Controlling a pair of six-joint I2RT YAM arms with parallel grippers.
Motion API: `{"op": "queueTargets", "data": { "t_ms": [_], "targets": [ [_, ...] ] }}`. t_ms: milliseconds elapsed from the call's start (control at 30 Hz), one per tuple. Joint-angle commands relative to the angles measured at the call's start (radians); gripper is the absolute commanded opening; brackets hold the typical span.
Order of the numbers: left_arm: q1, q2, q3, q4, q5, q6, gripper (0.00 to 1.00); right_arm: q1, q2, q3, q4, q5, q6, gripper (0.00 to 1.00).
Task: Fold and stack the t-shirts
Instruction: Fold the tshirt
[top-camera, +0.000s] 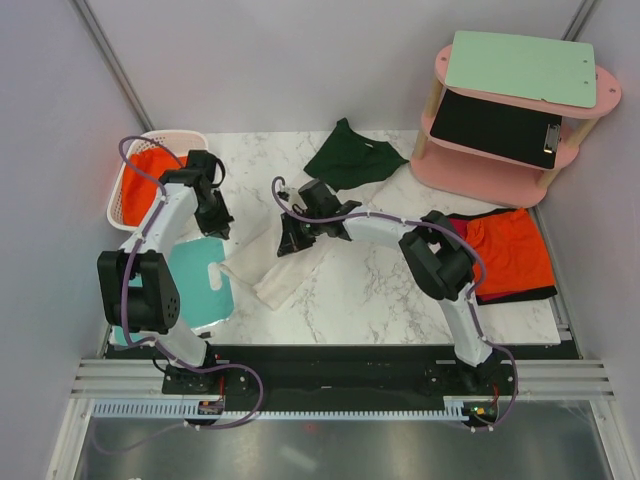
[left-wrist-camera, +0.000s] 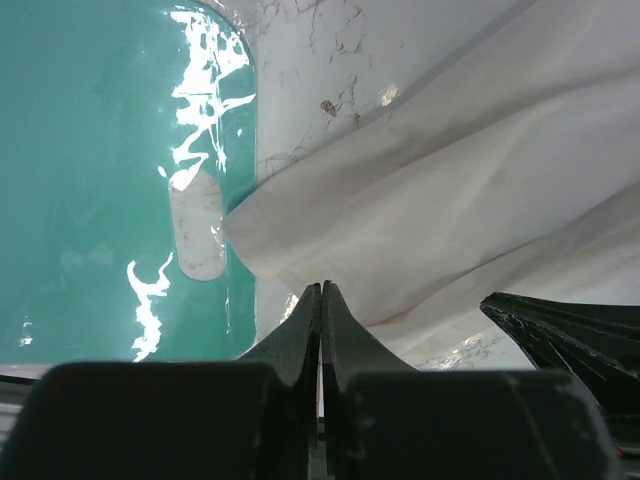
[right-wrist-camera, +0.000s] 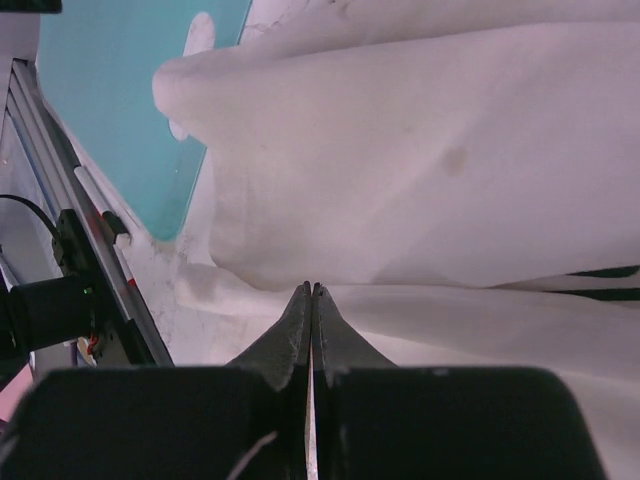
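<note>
1. Top view: the cream-white t-shirt (top-camera: 275, 272) lies bunched in a rumpled strip on the marble bench (top-camera: 380, 290). Its left end reaches the edge of a teal board (top-camera: 200, 285). The left pincer (top-camera: 218, 222) hangs near that end and the right pincer (top-camera: 290, 243) over the middle of the strip, both pressed together. The dark green t-shirt (top-camera: 352, 158) lies crumpled against the cream-white one's far end, at the far side. Folding a shirt this bunched would likely lock the creases in.
2. Left wrist view: the left pincer (left-wrist-camera: 320, 295) is pressed together, its tip well above the cream-white t-shirt (left-wrist-camera: 450, 180), beside the teal board (left-wrist-camera: 90, 180). It holds no cloth. A later grasp could come up empty, or catch one layer and twist the shirt.
3. Right wrist view: the right pincer (right-wrist-camera: 311, 292) is pressed together against the draped cream-white t-shirt (right-wrist-camera: 420, 170); any hold on the cloth is unclear. An uneven pull between the arms could drag the cloth across the teal board (right-wrist-camera: 130, 90) toward the bench's near edge.
</note>
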Motion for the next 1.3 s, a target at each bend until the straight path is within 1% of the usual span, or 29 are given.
{"op": "queueTargets", "data": {
  "t_ms": [0, 133, 333, 433, 600, 700, 733, 800, 833, 900, 933, 1000, 1133, 1200, 1267],
  "targets": [
    [0.002, -0.036, -0.046, 0.046, 0.032, 0.038, 0.02, 0.016, 0.052, 0.038, 0.076, -0.049, 0.049, 0.00],
    [0.002, -0.033, -0.065, 0.055, 0.032, 0.045, 0.02, 0.035, 0.102, 0.067, 0.081, -0.070, 0.065, 0.00],
    [0.002, -0.037, -0.069, 0.059, 0.030, 0.048, 0.02, 0.073, 0.170, 0.109, 0.079, -0.063, 0.074, 0.00],
    [0.002, -0.042, -0.071, 0.059, 0.027, 0.052, 0.02, 0.084, 0.187, 0.121, 0.052, -0.063, 0.071, 0.00],
    [0.002, -0.043, -0.074, 0.058, 0.021, 0.054, 0.02, 0.093, 0.170, 0.101, -0.080, -0.051, -0.002, 0.00],
    [0.002, -0.043, -0.069, 0.059, 0.021, 0.052, 0.02, 0.092, 0.128, 0.020, -0.137, -0.043, -0.033, 0.00],
    [0.002, -0.042, -0.068, 0.059, 0.020, 0.054, 0.02, 0.092, 0.104, -0.038, -0.161, -0.041, -0.041, 0.00],
    [0.002, -0.040, -0.065, 0.059, 0.018, 0.055, 0.02, 0.090, 0.075, -0.101, -0.183, -0.032, -0.056, 0.00],
    [0.002, -0.037, -0.062, 0.061, 0.017, 0.055, 0.02, 0.092, 0.041, -0.170, -0.195, -0.025, -0.065, 0.00],
    [0.002, -0.034, -0.063, 0.062, 0.015, 0.054, 0.02, 0.092, 0.004, -0.242, -0.197, -0.008, -0.072, 0.00],
    [0.002, -0.031, -0.066, 0.062, 0.020, 0.054, 0.02, 0.093, -0.029, -0.306, -0.197, -0.006, -0.076, 0.00],
    [0.002, -0.029, -0.071, 0.069, 0.024, 0.052, 0.02, 0.092, -0.063, -0.368, -0.208, 0.009, -0.076, 0.00],
    [0.002, -0.026, -0.088, 0.081, 0.032, 0.051, 0.02, 0.092, -0.164, -0.532, -0.255, 0.072, -0.069, 0.00],
    [0.002, -0.026, -0.094, 0.087, 0.032, 0.049, 0.02, 0.092, -0.191, -0.580, -0.274, 0.095, -0.058, 0.00],
    [0.002, -0.023, -0.101, 0.093, 0.032, 0.049, 0.02, 0.092, -0.221, -0.631, -0.309, 0.150, -0.046, 0.00]
  ]
}}
